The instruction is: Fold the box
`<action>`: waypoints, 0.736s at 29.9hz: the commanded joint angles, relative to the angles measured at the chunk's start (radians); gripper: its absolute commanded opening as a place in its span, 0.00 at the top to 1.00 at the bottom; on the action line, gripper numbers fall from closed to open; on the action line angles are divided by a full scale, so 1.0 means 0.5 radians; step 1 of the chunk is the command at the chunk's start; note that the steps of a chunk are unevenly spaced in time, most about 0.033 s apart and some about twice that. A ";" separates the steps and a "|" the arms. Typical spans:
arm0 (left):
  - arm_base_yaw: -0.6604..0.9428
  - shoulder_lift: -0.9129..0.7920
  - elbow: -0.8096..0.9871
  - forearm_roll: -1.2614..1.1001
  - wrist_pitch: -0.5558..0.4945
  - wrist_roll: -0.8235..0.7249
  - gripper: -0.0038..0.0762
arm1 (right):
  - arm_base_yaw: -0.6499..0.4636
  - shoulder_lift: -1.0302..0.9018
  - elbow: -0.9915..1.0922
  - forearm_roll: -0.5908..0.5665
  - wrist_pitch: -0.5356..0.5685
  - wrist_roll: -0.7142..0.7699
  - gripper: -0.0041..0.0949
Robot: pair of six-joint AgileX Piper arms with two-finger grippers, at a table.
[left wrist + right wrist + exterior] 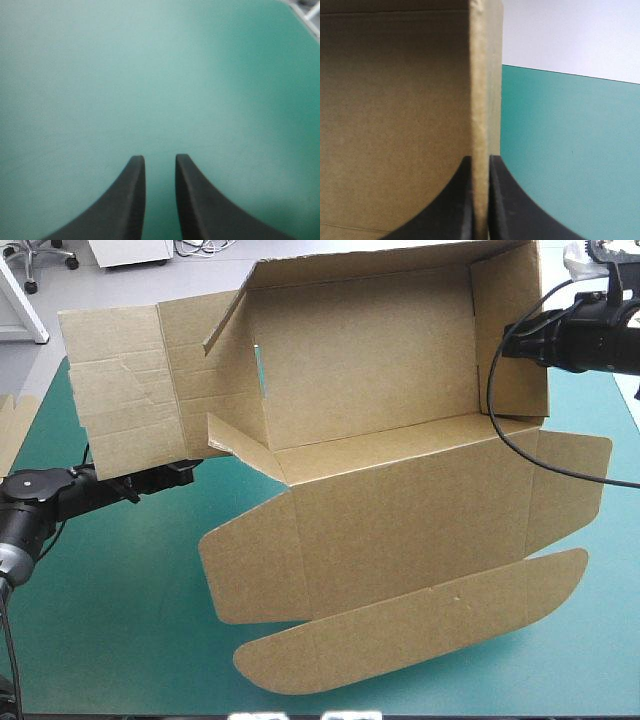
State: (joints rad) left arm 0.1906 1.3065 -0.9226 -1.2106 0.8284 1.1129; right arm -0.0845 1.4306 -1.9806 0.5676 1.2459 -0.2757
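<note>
Right gripper (480,159): clamped on raised side wall of brown box (400,510).
Left gripper (160,157): jaws narrowly apart, empty, over teal-green cover (150,75).

We see the box (400,510) as brown board, matt and slightly fibrous, its cut edge rough and pale. We find the teal-green cover (120,630) smooth with a soft sheen, the black fingers (125,210) smooth and matt.

Found box (370,370) mid-worktop (100,640): tray part toward far edge, lid (410,520) flat toward near edge. Had right jaws clamped on its right wall (515,330). Saw left jaws under spread left flap (125,390), slightly apart, only worktop ahead. Spotted spare board (12,435) at left edge.
</note>
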 commanded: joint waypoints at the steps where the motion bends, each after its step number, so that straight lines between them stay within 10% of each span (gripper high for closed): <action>1: -0.003 -0.011 -0.053 -0.498 0.231 0.294 0.76 | -0.014 -0.067 -0.049 0.104 -0.003 0.038 0.96; 18: -0.003 0.342 -0.387 -0.907 0.429 0.433 0.79 | -0.014 -0.161 0.132 0.037 -0.003 0.010 0.96; 22: -0.032 0.391 -0.500 -0.956 0.744 0.346 0.81 | -0.014 -0.221 0.134 0.038 -0.003 0.025 0.96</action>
State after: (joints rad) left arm 0.1906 1.5285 -1.1122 -1.5951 1.0609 1.3100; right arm -0.0852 1.3738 -1.8903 0.5295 1.2459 -0.2758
